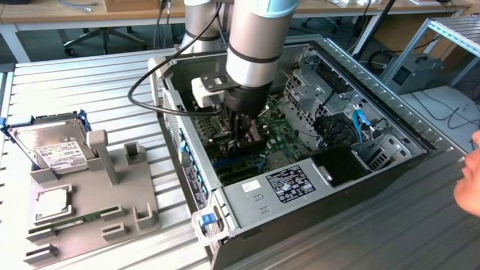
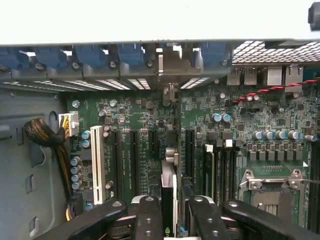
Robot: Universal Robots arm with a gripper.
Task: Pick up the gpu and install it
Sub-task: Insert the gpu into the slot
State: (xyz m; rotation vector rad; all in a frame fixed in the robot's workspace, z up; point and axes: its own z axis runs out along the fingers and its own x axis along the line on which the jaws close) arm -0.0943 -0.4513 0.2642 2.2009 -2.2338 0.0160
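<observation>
Holding the gpu edge-on, the gripper is seen low inside the open computer case, jaws narrowed on the card. Gpu is poised over the motherboard slots, bracket end toward the rear wall. Pickup done; seating not confirmed.

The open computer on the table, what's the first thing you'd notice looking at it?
First, the big grey robot arm reaching straight down into the open computer case, its gripper shut on the gpu, held edge-on over the green motherboard. Next, at the exterior view's left, a grey parts tray with a silver hard drive standing in it.
</observation>
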